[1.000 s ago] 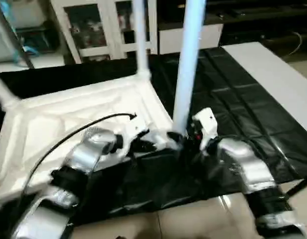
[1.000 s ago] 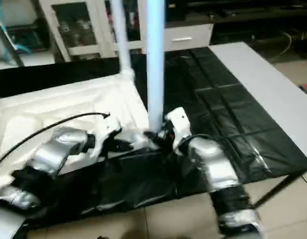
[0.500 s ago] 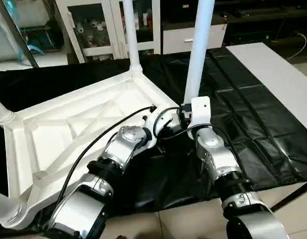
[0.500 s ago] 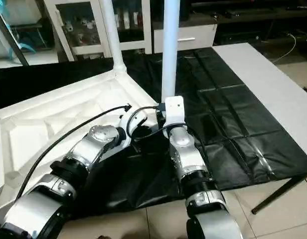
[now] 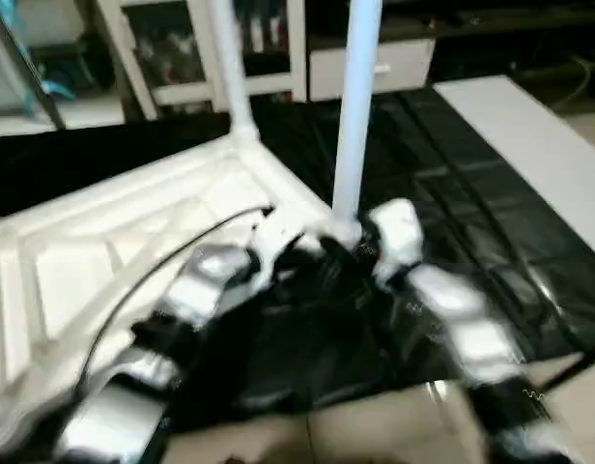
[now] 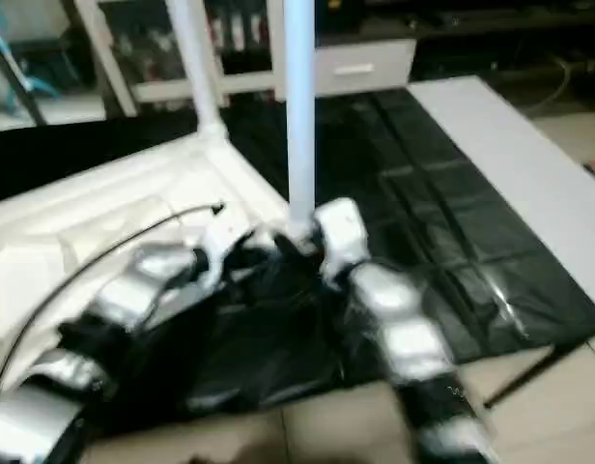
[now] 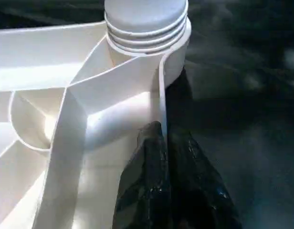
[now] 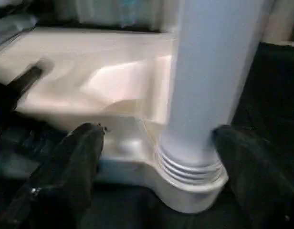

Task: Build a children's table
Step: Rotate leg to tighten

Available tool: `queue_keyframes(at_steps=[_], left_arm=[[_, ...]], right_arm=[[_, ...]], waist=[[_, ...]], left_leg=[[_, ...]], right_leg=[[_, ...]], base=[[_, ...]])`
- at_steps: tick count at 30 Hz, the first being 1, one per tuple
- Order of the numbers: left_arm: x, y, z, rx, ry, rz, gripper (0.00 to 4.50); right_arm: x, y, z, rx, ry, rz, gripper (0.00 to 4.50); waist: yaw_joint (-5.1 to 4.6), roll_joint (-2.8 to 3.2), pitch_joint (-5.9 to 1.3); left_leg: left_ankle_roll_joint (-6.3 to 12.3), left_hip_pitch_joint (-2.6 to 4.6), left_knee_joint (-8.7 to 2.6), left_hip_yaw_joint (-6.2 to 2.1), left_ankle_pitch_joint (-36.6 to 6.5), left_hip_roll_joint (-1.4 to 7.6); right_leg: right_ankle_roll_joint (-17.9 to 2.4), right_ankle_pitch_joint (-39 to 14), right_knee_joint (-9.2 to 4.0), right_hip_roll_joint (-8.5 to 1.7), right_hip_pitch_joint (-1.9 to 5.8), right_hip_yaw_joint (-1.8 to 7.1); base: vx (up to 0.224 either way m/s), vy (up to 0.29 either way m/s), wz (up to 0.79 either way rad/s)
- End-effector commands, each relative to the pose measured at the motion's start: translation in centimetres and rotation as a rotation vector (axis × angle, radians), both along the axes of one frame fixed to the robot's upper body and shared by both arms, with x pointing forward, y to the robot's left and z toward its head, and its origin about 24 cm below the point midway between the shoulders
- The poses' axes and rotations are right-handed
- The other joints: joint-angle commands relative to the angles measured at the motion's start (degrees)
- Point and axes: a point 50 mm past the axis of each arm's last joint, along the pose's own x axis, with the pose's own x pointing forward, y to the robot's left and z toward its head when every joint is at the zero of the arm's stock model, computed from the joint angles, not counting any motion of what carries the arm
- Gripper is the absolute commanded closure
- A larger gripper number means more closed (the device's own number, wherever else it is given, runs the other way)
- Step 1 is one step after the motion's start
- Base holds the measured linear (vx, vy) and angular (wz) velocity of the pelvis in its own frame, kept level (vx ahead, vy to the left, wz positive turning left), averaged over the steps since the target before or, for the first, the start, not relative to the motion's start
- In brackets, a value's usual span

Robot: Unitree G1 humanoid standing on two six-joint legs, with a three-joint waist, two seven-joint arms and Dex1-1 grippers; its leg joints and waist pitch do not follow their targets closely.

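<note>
Black right jaws [image 8: 152, 162] now wider around leg [image 8: 209, 81]; left jaws pinching tabletop [image 7: 66, 71] rim.

Both head views are smeared, so the two grippers by the near leg [image 5: 351, 116] look like fuzzy blobs. That leg and the far leg [image 5: 230, 68] are cut off at twelve o'clock. The tabletop [image 5: 104, 242] runs off at nine o'clock.

Both head views look forward and down over the black-covered worktop [image 5: 491, 222]. Both wrist cameras sit very close, sharing the white ribbed round corner socket [image 8: 192, 183].
</note>
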Motion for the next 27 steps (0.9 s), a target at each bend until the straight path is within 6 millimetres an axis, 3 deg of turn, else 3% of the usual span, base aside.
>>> queue_keyframes(at_steps=[1,4,11,16,21,27], left_arm=[[-1.0,-0.3,-0.3,0.004,0.063,-0.11,4.5],[-1.7,0.3,0.0,-0.01,0.097,-0.192,4.5],[-4.2,1.5,1.1,-0.009,0.209,-0.447,4.5],[-4.3,1.7,1.3,0.018,0.2,-0.463,4.5],[-4.1,1.6,1.4,0.022,0.193,-0.449,4.5],[-4.0,1.6,1.4,0.025,0.19,-0.437,4.5]], right_arm=[[-1.1,0.2,0.7,-0.024,0.011,0.159,0.49],[-2.3,-1.3,0.9,-0.088,0.041,0.237,0.49],[-3.7,-3.4,1.6,-0.123,0.126,0.341,0.49],[-3.9,-3.2,1.4,-0.15,0.167,0.396,0.49],[-3.4,-2.5,0.7,-0.173,0.185,0.424,0.49],[-2.9,-1.8,0.5,-0.171,0.191,0.449,0.49]], waist=[[0.5,-1.05,-3.72],[1.12,-1.34,-3.45],[1.63,-1.08,-3.26],[2.14,-1.12,-3.37],[2.17,-1.2,-3.44],[2.25,-1.28,-3.56]], left_leg=[[8.2,0.98,-3.73,-0.55,-7.16,2.61],[7.19,1.12,-3.92,-0.38,-9.03,2.62],[4.92,1.5,-4.44,-0.43,-11.55,2.9],[5.03,1.61,-4.11,-0.16,-9.66,2.73],[4.43,1.5,-4.1,-0.14,-9.81,2.6],[5.21,1.4,-3.84,-0.06,-8.03,2.55]], right_leg=[[-15.89,-0.64,-3.08,-1.81,2.89,1.65],[-15.82,-4.04,-3.47,-1.95,2.63,1.8],[-15.1,-7.31,-3.51,-1.97,2.29,2.02],[-15.77,-4.95,-3.29,-1.82,2.14,2.04],[-15.27,-6.16,-3.31,-1.86,2.22,2.13],[-15.61,-4.28,-3.02,-1.82,2.3,2.17]], base=[[0.0,0.0,0.0],[0.0,0.0,0.0],[0.0,0.0,0.0],[0.0,0.0,0.0],[0.0,0.0,0.0],[0.0,0.0,0.0]])
